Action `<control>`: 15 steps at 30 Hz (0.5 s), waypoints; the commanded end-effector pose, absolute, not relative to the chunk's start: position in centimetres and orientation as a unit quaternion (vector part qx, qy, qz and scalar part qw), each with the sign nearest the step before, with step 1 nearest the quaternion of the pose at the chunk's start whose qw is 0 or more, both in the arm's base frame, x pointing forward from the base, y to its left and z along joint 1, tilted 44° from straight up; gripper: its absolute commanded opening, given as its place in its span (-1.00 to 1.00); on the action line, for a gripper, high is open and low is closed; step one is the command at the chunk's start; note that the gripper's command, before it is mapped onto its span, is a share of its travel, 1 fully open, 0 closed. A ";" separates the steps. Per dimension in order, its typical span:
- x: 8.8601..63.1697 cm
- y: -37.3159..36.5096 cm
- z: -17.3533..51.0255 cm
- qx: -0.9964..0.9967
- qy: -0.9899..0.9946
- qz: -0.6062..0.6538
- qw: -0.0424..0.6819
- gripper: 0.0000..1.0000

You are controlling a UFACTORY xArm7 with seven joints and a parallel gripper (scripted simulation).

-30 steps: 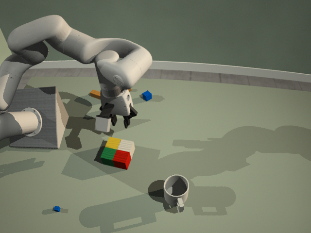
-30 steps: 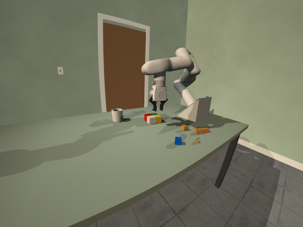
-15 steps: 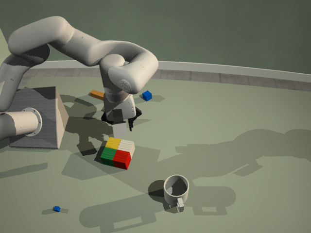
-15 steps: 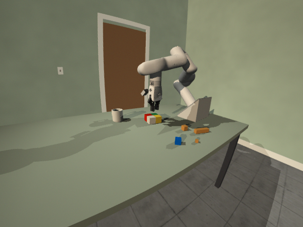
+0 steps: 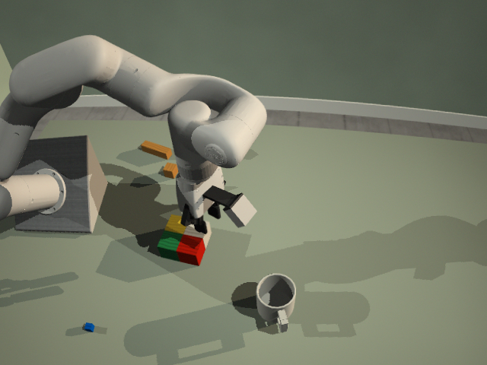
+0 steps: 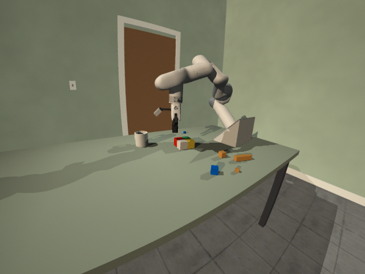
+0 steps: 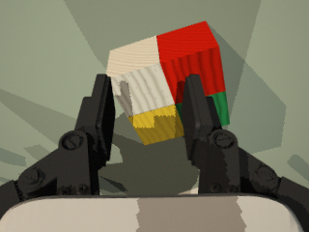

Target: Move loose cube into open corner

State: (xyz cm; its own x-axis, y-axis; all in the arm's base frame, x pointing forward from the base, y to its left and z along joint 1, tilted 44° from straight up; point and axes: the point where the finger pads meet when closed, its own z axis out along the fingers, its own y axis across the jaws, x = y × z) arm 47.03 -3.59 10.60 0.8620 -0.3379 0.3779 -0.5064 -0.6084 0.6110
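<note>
Four cubes sit together in a square on the table: yellow [image 5: 175, 224], white [image 5: 198, 232], green [image 5: 170, 241] and red [image 5: 192, 248]. In the exterior view the white cube [image 6: 183, 144] and the yellow cube [image 6: 190, 143] face the camera. My gripper [image 5: 194, 223] points down just above the white and yellow cubes, with its fingers part open and nothing between them. In the wrist view the gripper [image 7: 150, 84] frames the white cube [image 7: 138, 73] and the yellow cube [image 7: 156, 124] below it, and the red cube [image 7: 189, 52] and the green cube [image 7: 222, 106] lie to the right.
A grey mug [image 5: 275, 296] stands in front of the cubes to the right. Two orange blocks [image 5: 156, 149] [image 5: 170, 169] lie behind the arm. A small blue cube [image 5: 89, 326] lies at the front left. The arm's wedge base [image 5: 58, 180] stands at the left.
</note>
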 end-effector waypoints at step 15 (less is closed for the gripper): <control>47.6 -4.0 11.2 0.923 -0.086 0.053 0.372 -0.07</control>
State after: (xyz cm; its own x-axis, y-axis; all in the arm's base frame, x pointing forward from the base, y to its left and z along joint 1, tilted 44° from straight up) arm 47.53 -4.07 11.11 0.9796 -0.1229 0.1591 -0.1989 -0.7080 0.6776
